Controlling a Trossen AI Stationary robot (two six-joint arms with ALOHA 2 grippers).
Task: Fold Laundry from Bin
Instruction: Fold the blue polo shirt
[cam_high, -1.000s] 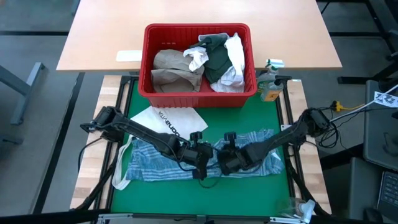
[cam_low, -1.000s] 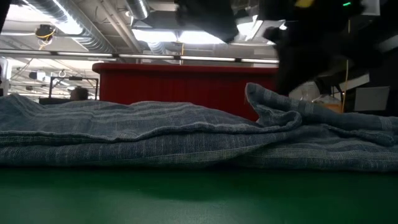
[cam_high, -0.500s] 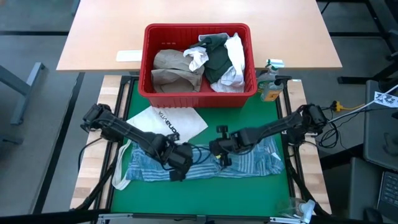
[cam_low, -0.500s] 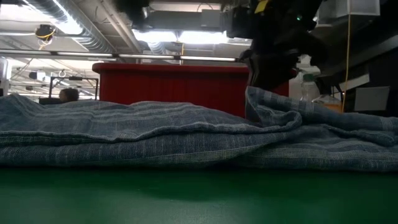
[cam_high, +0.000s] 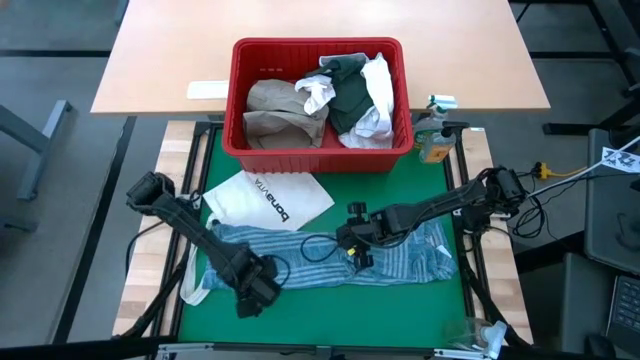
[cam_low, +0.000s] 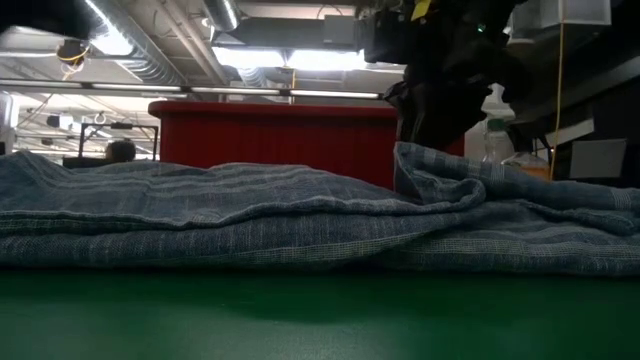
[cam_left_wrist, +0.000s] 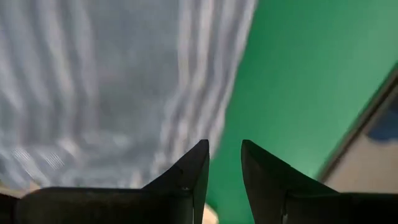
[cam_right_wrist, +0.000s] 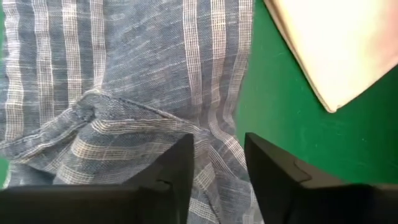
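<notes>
A blue-striped cloth (cam_high: 400, 262) lies spread across the green mat (cam_high: 330, 305), rumpled, with a raised crease (cam_low: 410, 160) near its middle. My right gripper (cam_high: 352, 250) slants down over that crease (cam_right_wrist: 124, 112), open, with nothing between its fingers; whether they touch the cloth does not show. My left gripper (cam_high: 252, 295) points down over the cloth's near left corner (cam_left_wrist: 93, 81), its fingers a little apart and empty. The red bin (cam_high: 318, 100) stands at the mat's far edge, holding tan, white and dark garments.
A white tote bag (cam_high: 265, 197) with black lettering lies between the bin and the cloth, and its strap (cam_high: 192, 280) runs off the mat's left side. A bottle (cam_high: 435, 140) stands to the right of the bin. A thin black cable (cam_high: 315, 247) loops over the cloth.
My left gripper has swung from the cloth's middle toward the table's left and near edges and has tipped over until it points straight down. My right gripper has shifted a little toward the left and far side, then kept still. The cloth lies as before.
</notes>
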